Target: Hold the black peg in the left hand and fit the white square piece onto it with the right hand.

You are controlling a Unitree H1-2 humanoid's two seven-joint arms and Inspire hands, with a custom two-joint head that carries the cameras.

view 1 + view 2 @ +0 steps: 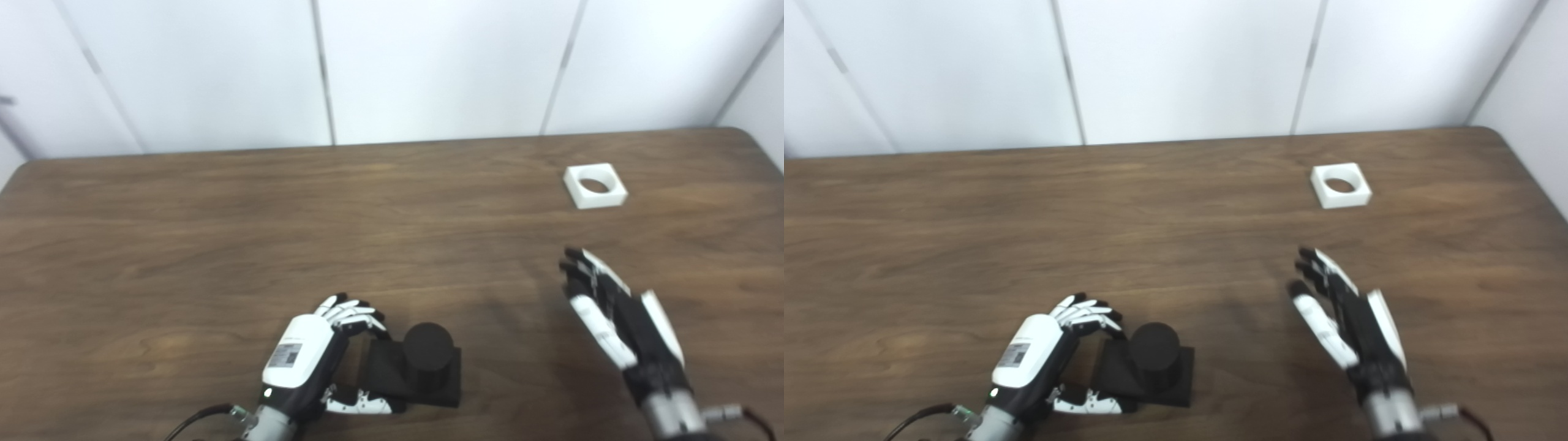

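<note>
Fingers of the left hand are curled around the peg base; contact cannot be confirmed.

Right hand is held open and empty, the square lying well beyond its fingertips. Stiff, light plastic is judged (outer edges suit pinching). Left palm and thumb contact are hidden.

Dark brown wood-grain worktop, rounded far corners, set against white panelled wall. White square piece with round hole lies flat at far right, well apart from everything else. Black peg, short upright cylinder on square black base, stands at near edge, left of centre. Base flat on worktop. Rest of surface bare wood, faint glare along far edge.
</note>
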